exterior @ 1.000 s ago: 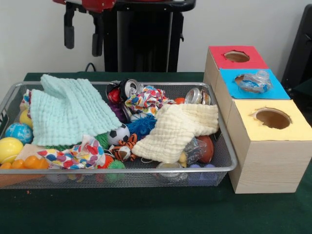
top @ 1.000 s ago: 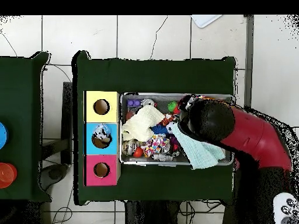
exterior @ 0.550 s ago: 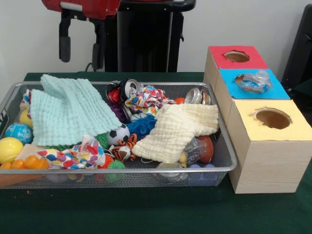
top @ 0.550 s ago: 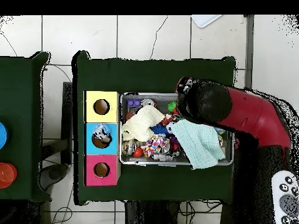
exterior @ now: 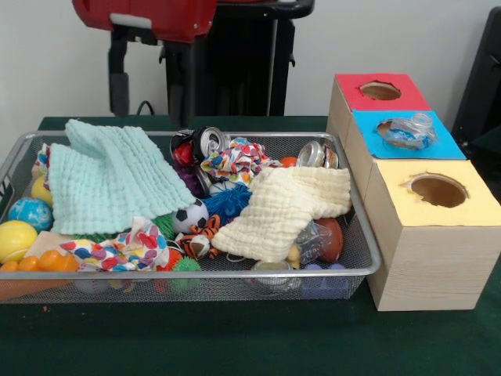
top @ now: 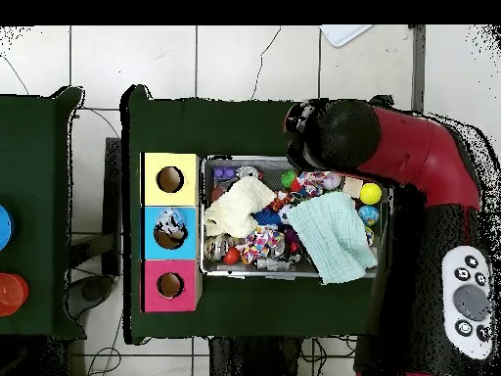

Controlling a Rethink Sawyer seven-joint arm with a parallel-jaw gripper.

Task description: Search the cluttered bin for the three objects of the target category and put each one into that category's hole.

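The gripper (exterior: 147, 82) hangs with its two fingers (exterior: 118, 84) spread apart and nothing between them. Below it lies the front edge of the wire bin (exterior: 374, 258); the holed boxes (exterior: 432, 235) stand well off to its side.

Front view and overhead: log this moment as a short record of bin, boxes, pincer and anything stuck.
bin: wire basket full of clutter
top layer: mint cloth, cream cloth
visible items: crushed cans, soccer ball, yellow ball
boxes: red box, blue box, yellow box
stuck: plastic bottle resting on the blue hole
pincer: open, empty, above the bin's front edge
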